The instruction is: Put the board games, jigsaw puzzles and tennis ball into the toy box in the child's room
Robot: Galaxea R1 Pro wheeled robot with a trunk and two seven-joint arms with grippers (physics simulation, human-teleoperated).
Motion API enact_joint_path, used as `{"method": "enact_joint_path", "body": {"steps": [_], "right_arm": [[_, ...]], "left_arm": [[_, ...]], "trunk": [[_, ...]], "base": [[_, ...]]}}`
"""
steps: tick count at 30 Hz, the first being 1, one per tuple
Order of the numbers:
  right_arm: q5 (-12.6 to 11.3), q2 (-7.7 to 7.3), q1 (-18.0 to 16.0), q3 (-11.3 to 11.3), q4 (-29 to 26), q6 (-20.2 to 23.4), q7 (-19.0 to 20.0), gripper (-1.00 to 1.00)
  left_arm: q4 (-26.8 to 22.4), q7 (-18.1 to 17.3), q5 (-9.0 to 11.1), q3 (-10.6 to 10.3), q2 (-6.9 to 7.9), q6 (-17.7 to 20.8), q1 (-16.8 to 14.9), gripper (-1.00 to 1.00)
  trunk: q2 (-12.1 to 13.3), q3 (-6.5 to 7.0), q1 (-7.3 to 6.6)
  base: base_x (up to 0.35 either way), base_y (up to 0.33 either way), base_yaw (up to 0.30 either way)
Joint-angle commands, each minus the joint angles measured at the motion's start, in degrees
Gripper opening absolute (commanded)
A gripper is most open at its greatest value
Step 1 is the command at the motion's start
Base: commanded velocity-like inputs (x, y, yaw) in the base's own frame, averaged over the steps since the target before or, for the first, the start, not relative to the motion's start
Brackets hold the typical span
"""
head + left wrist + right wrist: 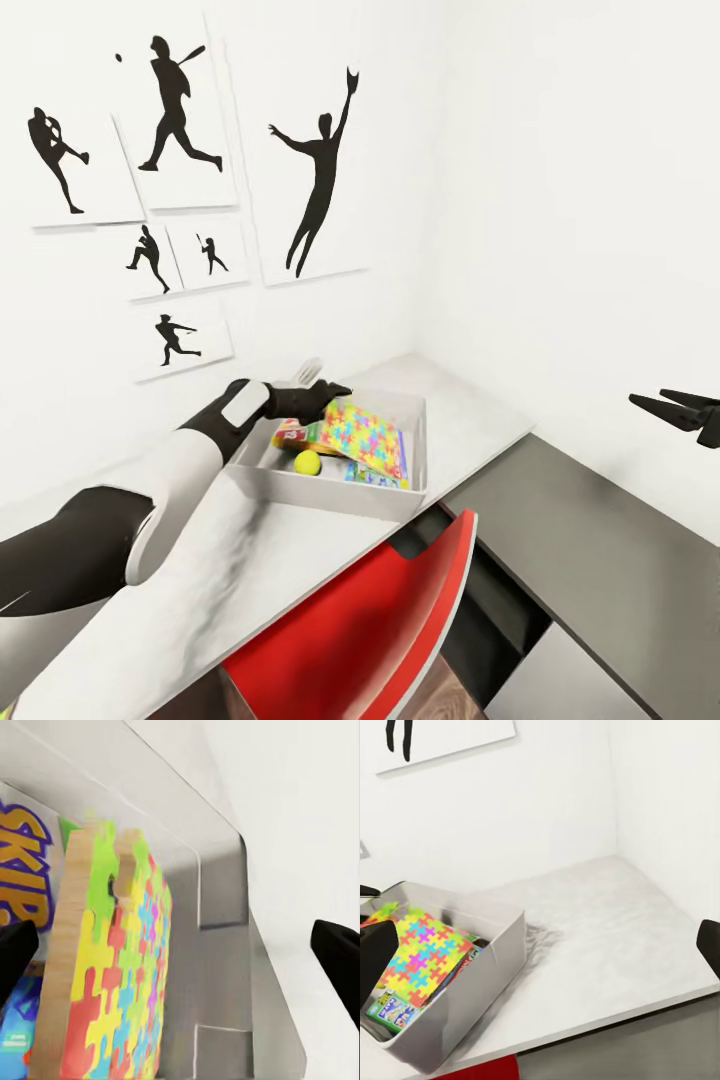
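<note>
Head view: the left gripper [322, 389] hovers over the far-left rim of the toy box [330, 490] on the table [480, 420], while the right gripper [672, 408] hangs idle well to the right, its spread not clear from here.
Inside lie a jigsaw puzzle [365, 437], the tennis ball [307, 461] and a board game [292, 433]. Left wrist view: fingers spread wide, empty, above the tilted puzzle [112, 975] leaning on the SKIP-BO box [22, 862]. Right wrist view: fingers apart, facing the toy box [472, 982]. The puzzle looks thin, stiff and light; I judge its raised edge the best hold.
</note>
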Motion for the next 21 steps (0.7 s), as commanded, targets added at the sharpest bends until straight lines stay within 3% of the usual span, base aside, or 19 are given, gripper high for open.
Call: {"method": "enact_joint_path", "body": {"steps": [1, 13, 15, 17, 18, 19, 20, 21], "right_arm": [[0.0, -0.01, -0.1, 0.0, 0.0, 0.5, 0.2, 1.00], [0.0, -0.01, -0.1, 0.0, 0.0, 0.5, 0.6, 1.00], [0.0, -0.01, 0.0, 0.0, 0.0, 0.5, 0.7, 1.00], [0.0, -0.01, 0.0, 0.0, 0.0, 0.5, 0.6, 1.00], [0.0, 0.01, 0.0, 0.0, 0.0, 0.5, 0.6, 1.00], [0.0, 0.04, -0.1, 0.2, 0.0, 0.6, 0.5, 1.00], [0.0, 0.05, -0.1, 0.2, 0.0, 0.6, 0.6, 1.00], [0.0, 0.06, 0.0, 0.3, 0.0, 0.6, 0.6, 1.00]], "left_arm": [[0.1, -0.4, -0.7, -0.1, 0.06, 0.1, 0.0, 1.00], [-0.1, 0.8, -1.5, 0.0, 0.56, 2.7, -1.0, 1.00], [-1.7, 0.1, -1.1, 0.3, 2.12, 3.6, -1.2, 1.00], [-7.3, -1.3, -0.6, 0.5, 4.85, 5.0, -0.1, 1.00], [-13.4, -2.2, 0.1, 0.8, 6.84, 6.7, 2.2, 1.00], [-24.7, -2.3, 2.3, 2.5, 9.25, 9.9, 6.5, 1.00], [-27.9, -2.0, 3.0, 3.4, 9.80, 11.0, 7.7, 1.00], [-34.1, -0.6, 4.4, 5.6, 10.59, 13.4, 9.9, 1.00]], "trunk": [[0.0, -0.06, 0.00], [0.0, -0.06, 0.00], [0.0, -0.06, 0.00], [0.0, -0.06, 0.00], [0.0, -0.06, 0.00], [0.0, -0.06, 0.00], [0.0, -0.06, 0.00], [0.0, -0.06, 0.00]], "base": [[0.000, 0.000, -0.002], [0.000, 0.000, 0.000], [0.000, 0.000, 0.000], [0.000, 0.000, 0.000], [0.000, 0.000, 0.000], [0.000, 0.000, 0.000], [0.000, 0.000, 0.000], [0.000, 0.000, 0.000]]}}
